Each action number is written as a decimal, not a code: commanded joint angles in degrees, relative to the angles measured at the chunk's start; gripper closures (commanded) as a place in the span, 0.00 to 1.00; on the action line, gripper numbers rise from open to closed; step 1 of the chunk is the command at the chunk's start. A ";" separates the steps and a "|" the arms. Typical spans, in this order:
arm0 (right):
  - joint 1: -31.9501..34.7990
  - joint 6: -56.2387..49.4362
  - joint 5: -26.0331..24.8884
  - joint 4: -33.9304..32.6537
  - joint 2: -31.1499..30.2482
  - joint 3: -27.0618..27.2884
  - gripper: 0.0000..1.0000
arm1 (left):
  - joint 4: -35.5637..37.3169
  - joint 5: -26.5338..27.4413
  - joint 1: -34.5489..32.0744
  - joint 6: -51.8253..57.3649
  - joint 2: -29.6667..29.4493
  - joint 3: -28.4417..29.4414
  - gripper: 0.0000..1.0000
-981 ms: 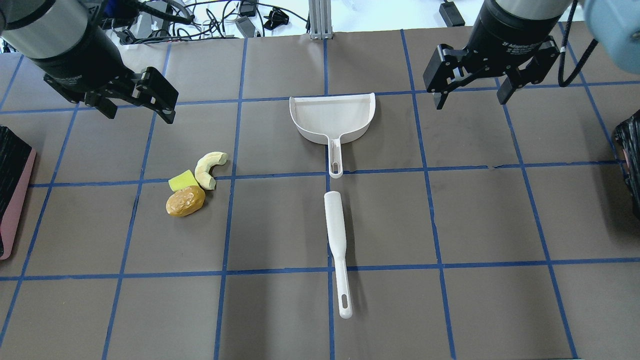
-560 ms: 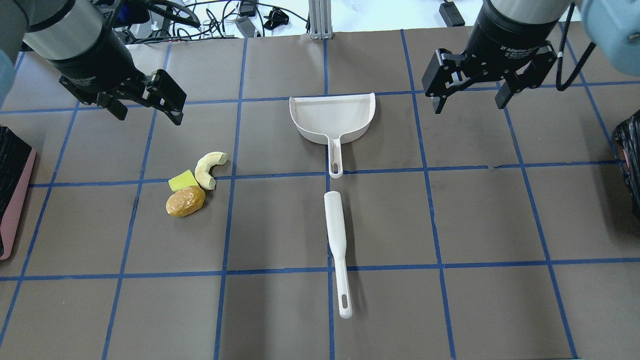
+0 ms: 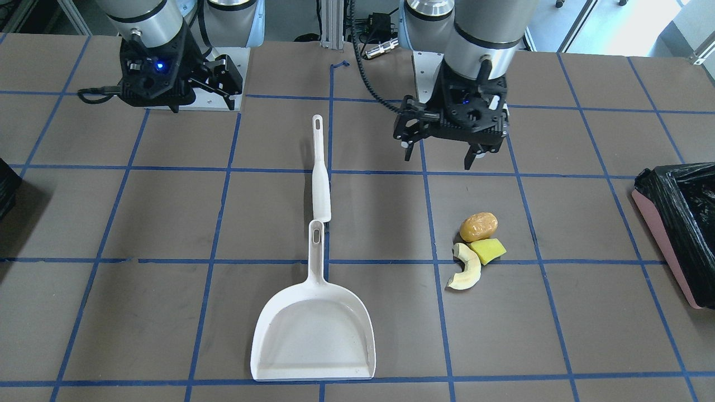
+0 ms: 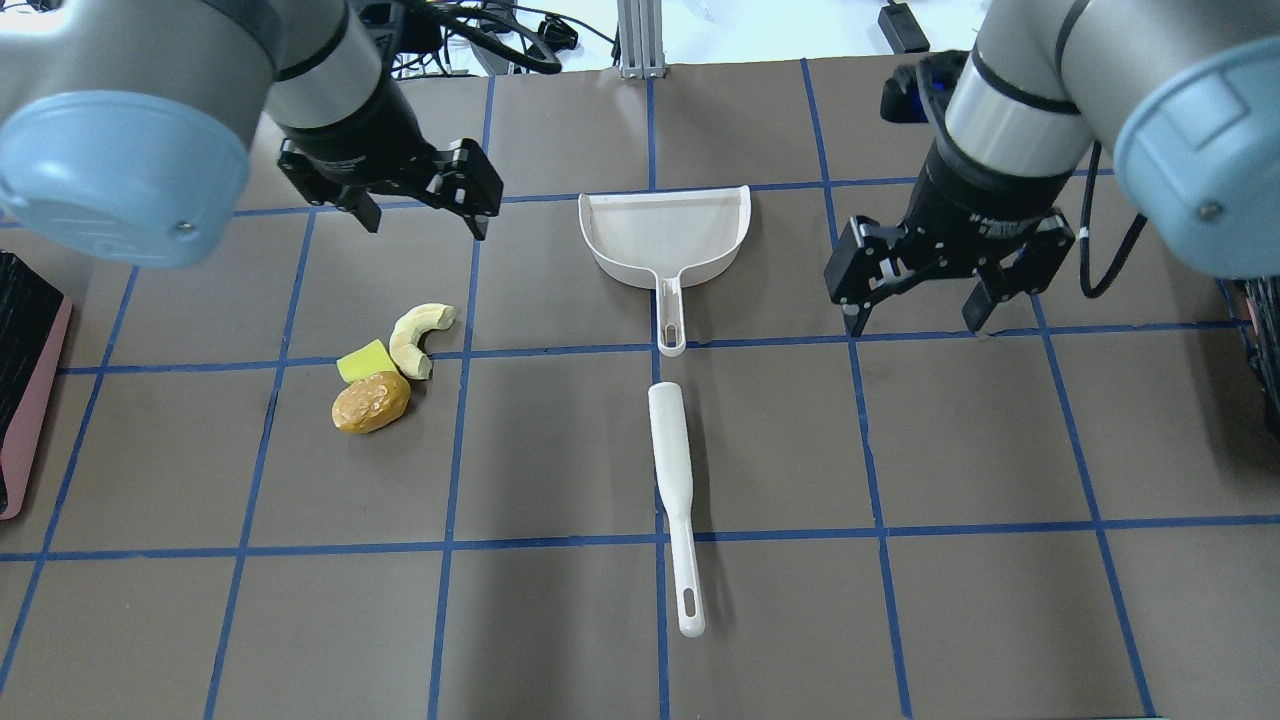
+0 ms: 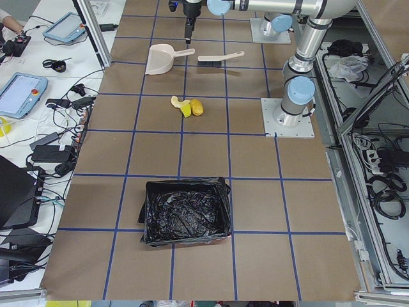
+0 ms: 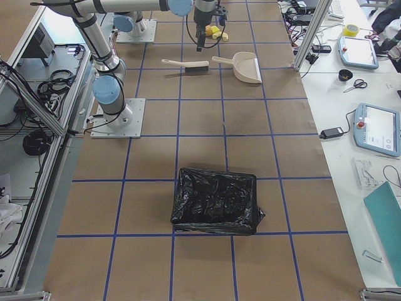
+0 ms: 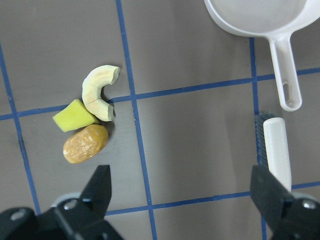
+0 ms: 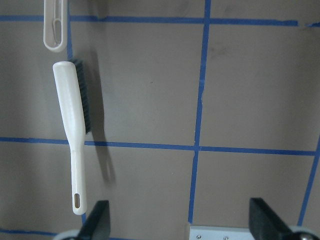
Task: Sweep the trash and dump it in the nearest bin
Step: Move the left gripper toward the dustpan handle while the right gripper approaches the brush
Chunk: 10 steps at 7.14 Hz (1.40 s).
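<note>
The trash lies together left of centre: an orange-brown lump [image 4: 371, 402], a yellow wedge [image 4: 363, 361] and a pale crescent slice [image 4: 415, 338]. They also show in the left wrist view: lump [image 7: 85, 143], wedge [image 7: 74, 116], crescent [image 7: 98, 90]. The pink-sided bin [image 4: 30, 400] with its black bag is at the left edge; it also shows in the front view [image 3: 665, 251]. My left gripper [image 4: 425, 222] is open and empty, above the table beyond the trash. My right gripper [image 4: 912, 325] is open and empty, right of the dustpan handle.
A white dustpan [image 4: 665, 235] lies at centre, handle toward me. A white brush [image 4: 672, 480] lies in line just below it, also seen in the right wrist view [image 8: 70, 115]. A second black-lined container [image 4: 1262, 330] is at the right edge.
My left gripper has moved right, toward the dustpan. My right gripper has moved nearer to me and slightly left. Both stay open. The trash, dustpan and brush have not moved.
</note>
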 commanded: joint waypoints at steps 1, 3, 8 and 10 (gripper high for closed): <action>0.09 0.91 0.90 -0.48 -7.71 12.70 0.03 | 5.99 -0.16 -5.34 -5.72 -4.12 -1.32 0.00; 0.09 0.83 0.03 -1.80 -10.11 18.27 0.05 | 11.96 -0.34 -7.02 -7.06 -8.07 -1.95 0.00; 0.26 8.65 -0.60 -2.50 -11.16 19.34 0.06 | 22.72 -0.42 -12.54 -21.28 -20.56 -1.51 0.00; 2.71 9.97 -0.50 -4.68 -11.26 20.57 0.11 | 22.81 -0.69 -15.18 -22.36 -22.85 -1.42 0.00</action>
